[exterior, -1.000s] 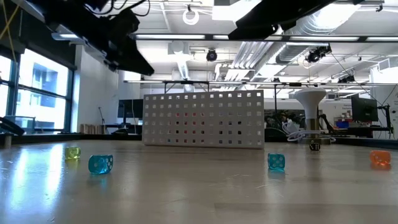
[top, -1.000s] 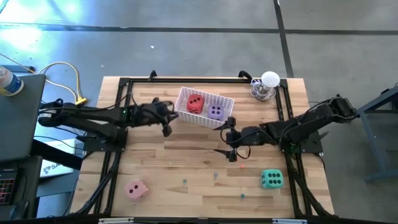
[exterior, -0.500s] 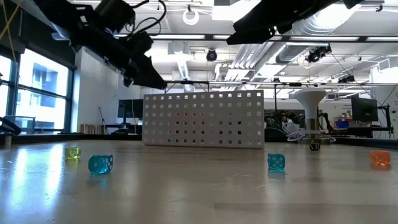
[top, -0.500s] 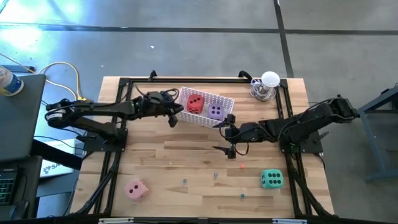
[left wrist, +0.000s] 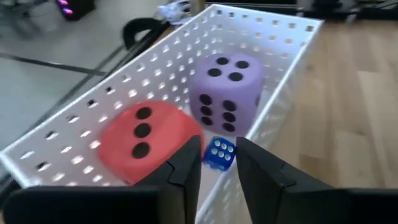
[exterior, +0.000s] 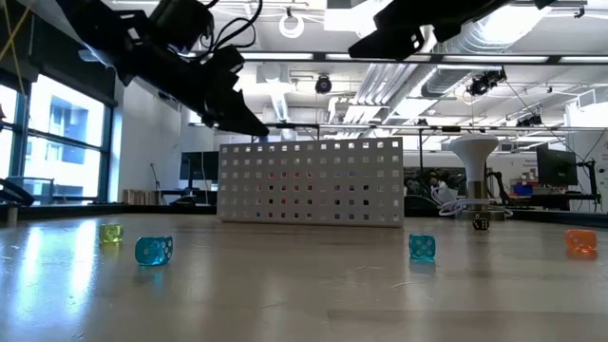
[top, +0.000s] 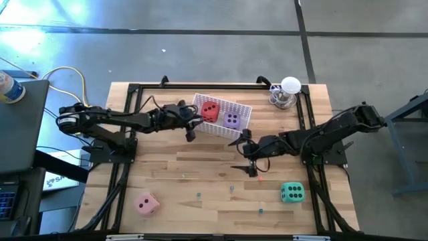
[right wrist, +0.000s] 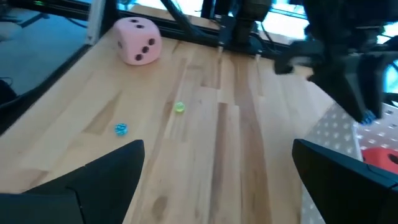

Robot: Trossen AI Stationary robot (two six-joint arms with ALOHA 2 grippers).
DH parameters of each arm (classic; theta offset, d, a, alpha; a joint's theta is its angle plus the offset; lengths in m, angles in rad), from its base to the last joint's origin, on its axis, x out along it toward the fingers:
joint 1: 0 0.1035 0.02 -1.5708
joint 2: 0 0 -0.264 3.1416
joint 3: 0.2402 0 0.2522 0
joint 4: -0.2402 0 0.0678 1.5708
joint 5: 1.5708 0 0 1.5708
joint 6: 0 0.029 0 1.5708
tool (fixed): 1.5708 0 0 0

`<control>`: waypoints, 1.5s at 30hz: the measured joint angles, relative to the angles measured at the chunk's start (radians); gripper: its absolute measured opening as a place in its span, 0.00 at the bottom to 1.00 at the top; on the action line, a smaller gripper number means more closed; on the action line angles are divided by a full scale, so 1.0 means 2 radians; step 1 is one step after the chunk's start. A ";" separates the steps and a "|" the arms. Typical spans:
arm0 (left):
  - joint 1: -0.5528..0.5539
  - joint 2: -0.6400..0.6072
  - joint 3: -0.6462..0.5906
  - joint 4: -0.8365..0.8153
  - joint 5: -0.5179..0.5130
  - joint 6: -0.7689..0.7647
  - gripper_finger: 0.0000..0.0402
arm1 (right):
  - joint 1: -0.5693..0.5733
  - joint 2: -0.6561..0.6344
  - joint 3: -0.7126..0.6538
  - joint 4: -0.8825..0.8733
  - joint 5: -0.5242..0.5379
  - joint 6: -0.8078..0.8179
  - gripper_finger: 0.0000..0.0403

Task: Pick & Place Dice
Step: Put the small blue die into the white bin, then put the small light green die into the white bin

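Observation:
The red die and the purple die lie in the white perforated basket at the table's far middle. The pink die rests on the table near left and the green die near right. My left gripper hovers over the basket's left end, letting go of a small blue die above the red die and the purple die. My right gripper stands open above the table's middle right, with nothing between its fingers. My left gripper is releasing the small blue die from between its two fingertips, at their free ends. The fingers slant down from the table's left over the basket's end. The die is clear above the basket's floor, beside the red die.
Small dice lie scattered on the near half of the table: a cyan one, a yellow one, another cyan one and an orange one. A white lamp-like stand is at the far right corner. Black frame rails run along the table's edges.
My left gripper has moved toward the table's right edge and down, coming over the basket's left end, and its wrist has rolled a little. The large dice and the basket have stayed where they were.

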 joint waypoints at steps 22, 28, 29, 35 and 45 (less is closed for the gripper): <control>-0.182 -0.063 0.000 0.002 -0.180 0.061 0.43 | 0.066 0.005 0.000 0.002 0.006 0.051 0.99; -0.294 -0.076 0.000 -0.027 -0.179 -0.035 0.42 | 0.078 0.005 0.000 0.004 0.006 0.048 0.99; -0.310 -0.076 0.000 -0.038 -0.179 -0.035 0.42 | 0.079 0.005 0.000 0.006 0.006 0.046 0.99; -0.375 -0.076 0.000 -0.109 -0.177 -0.042 0.42 | 0.076 0.005 0.000 0.006 0.006 0.038 0.99; -0.432 -0.076 0.000 -0.223 -0.168 -0.120 0.42 | 0.076 0.005 0.000 0.014 0.006 0.038 0.99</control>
